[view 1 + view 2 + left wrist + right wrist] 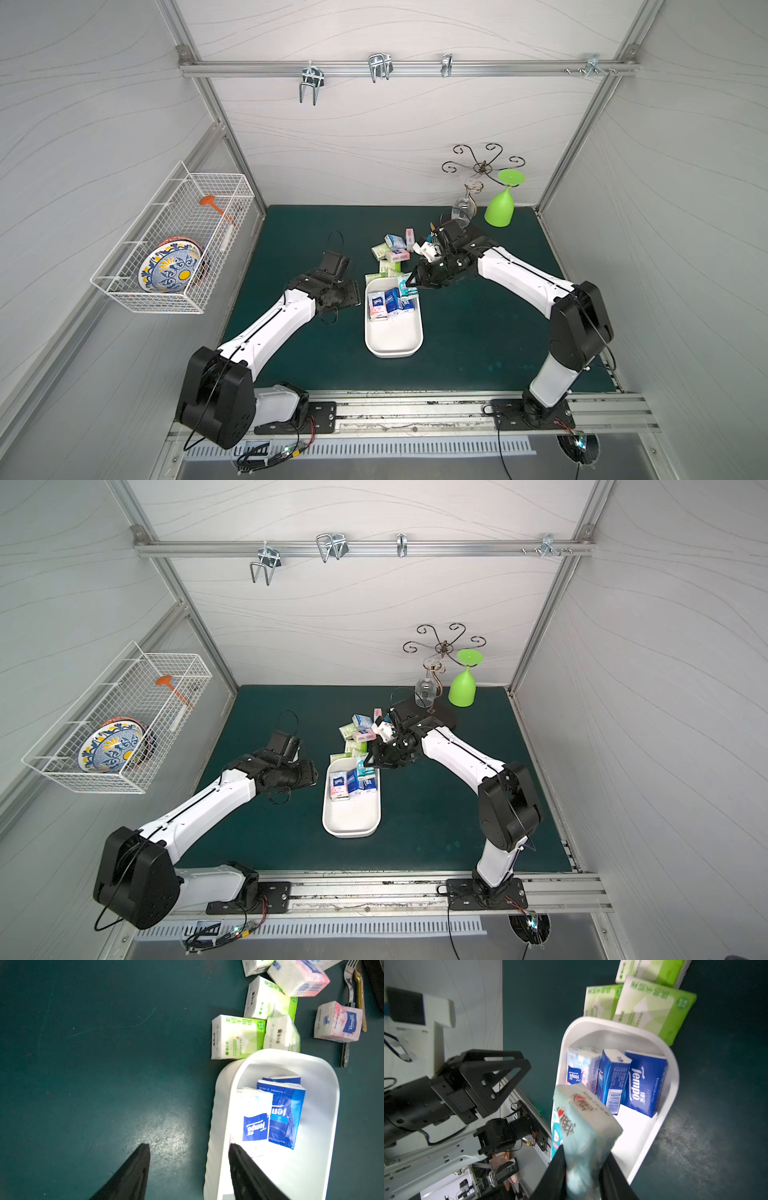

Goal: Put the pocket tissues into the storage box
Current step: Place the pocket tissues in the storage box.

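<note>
Dark green table (478,332) inside a white-panelled cell, seen from above. Near the middle, white storage box (392,347), long side running away from the arms' bases. At its far end, three pocket tissues (388,303) on edge, side by side: one pink-and-white, two dark blue. Near half of the box bare. Just beyond the far rim, a loose heap (392,253) of more packs in light green, pink and light blue, with the nearest green packs (652,1007) against the rim.

Right gripper (411,282) over the box's far right corner, fingers (552,1174) pinching a teal pack (583,1122) by one end, the rest sticking out above the rim. Touching the box or not: cannot tell.

Left gripper (190,1145) beside the box's left wall, fingers (133,1174) spread, nothing between them, one tip above the box's left edge.

Beside the heap, a fork (350,982) on the table. At the back right, an upside-down green glass (500,205).
</note>
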Controlling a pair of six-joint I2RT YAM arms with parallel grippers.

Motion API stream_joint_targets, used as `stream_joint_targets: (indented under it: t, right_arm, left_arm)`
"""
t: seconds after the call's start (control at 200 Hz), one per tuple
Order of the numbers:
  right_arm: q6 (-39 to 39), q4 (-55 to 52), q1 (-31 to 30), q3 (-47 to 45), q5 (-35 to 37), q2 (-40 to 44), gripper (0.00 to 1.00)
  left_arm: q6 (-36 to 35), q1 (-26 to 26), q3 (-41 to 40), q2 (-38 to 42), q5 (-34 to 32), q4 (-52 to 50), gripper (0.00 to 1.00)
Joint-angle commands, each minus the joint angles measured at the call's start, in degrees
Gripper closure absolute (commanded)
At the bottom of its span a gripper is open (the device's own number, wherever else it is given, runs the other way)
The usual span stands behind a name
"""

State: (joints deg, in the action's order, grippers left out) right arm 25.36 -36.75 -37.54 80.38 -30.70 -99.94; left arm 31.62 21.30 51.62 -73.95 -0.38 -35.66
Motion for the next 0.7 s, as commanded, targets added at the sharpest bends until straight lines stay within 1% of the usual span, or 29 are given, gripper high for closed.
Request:
stream_joint_targets:
  t: [0.0,0.175,0.35,0.455,0.575,0.695]
  right_arm:
    - [-2.87,-3.03,-1.41,1.39,1.59,-2.97,0.7]
    - [-2.59,-2.62,-1.86,2.89,4.05,-6.75,0.7]
    - [-1.57,-3.24,-1.88,3.66,10.45,-7.49,0.71]
    - [-1.11,-3.13,-2.14,4.2,12.5,-7.85,0.7]
    - [-1.33,-4.05,-2.79,5.57,13.15,-9.17,0.64]
    - [-1.98,-5.04,-3.73,6.14,15.58,-8.91,0.56]
  left_arm:
    - [-0.77,-0.21,2.44,1.26,0.05,-0.55,0.35]
    - [-0.77,-0.21,1.91,2.14,-0.59,-0.81,0.35]
    - [-0.7,-0.23,1.55,2.34,-0.85,-1.05,0.35]
    - [-0.68,-0.21,1.38,2.33,-0.76,-0.83,0.35]
    - [-0.63,-0.25,1.48,2.19,-0.63,-0.82,0.35]
    - [-0.77,-0.21,1.58,2.41,-0.76,-0.99,0.35]
